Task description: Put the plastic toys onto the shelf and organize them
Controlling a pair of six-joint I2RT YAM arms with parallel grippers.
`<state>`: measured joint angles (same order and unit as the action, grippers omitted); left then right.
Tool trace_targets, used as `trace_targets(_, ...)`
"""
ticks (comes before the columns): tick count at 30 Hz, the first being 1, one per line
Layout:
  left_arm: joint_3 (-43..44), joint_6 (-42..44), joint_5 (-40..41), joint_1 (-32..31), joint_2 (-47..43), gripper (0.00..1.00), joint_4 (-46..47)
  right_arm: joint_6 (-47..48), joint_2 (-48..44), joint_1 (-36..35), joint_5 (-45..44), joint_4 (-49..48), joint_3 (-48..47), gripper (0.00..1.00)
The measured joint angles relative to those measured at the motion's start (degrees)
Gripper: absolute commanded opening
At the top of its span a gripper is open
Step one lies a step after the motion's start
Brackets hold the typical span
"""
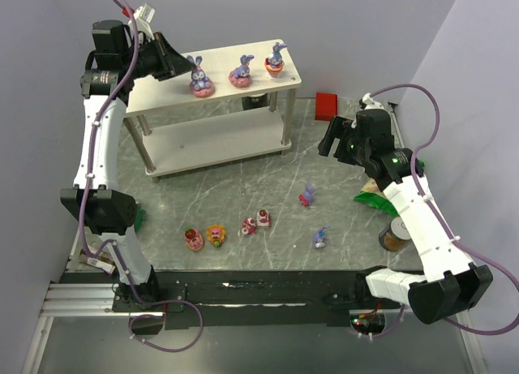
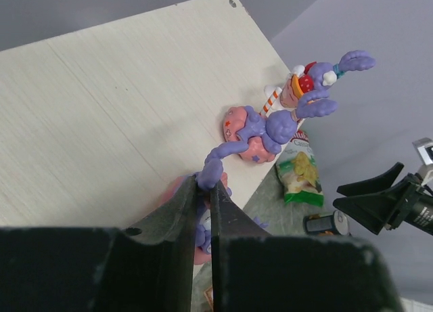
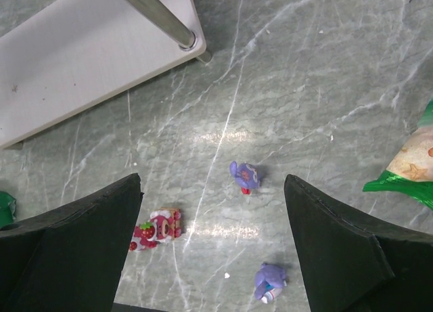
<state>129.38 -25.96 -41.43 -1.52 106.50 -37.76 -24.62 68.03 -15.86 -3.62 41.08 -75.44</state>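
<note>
L gripper straddles bunny on shelf; R gripper agape

1. Grey marble-patterned bench carries the two-tier whitish wood-grain shelf, a row of four pink-and-orange plastic sweets, two purple plastic bunnies, a small red block and a green snack bag.
2. Shelf's top board — three purple long-eared bunnies in a line.
</note>
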Motion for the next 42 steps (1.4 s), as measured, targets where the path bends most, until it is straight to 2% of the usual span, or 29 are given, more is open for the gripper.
trace_targets(9,-0.24,-3.61,-5.38,1.01,2.34,0.21,2.45,-0.46,-0.02,0.0,0.07,-0.04,0.02,0.93)
trace_targets(15,0.59,-5.09,-7.52,1.31,3.89,0.21,3.98,-0.83,-0.02,0.0,0.07,-0.09,0.02,0.93)
trace_targets(22,1.92,-7.61,-9.88,1.97,6.19,0.19,6.62,-1.07,-0.04,0.0,0.04,-0.39,0.02,0.93)
trace_targets(29,1.46,-8.37,-10.16,2.58,6.21,0.11,7.61,-1.14,-0.35,0.0,0.04,-0.52,0.81,0.93)
trace_targets(35,-4.24,-9.35,-8.79,2.58,2.78,0.04,11.67,-1.31,-0.37,0.0,0.15,-0.87,0.81,0.92)
trace_targets(42,-13.0,-11.43,-3.69,2.58,-2.69,0.13,17.68,-1.49,-0.35,0.0,0.26,-1.18,0.9,0.92)
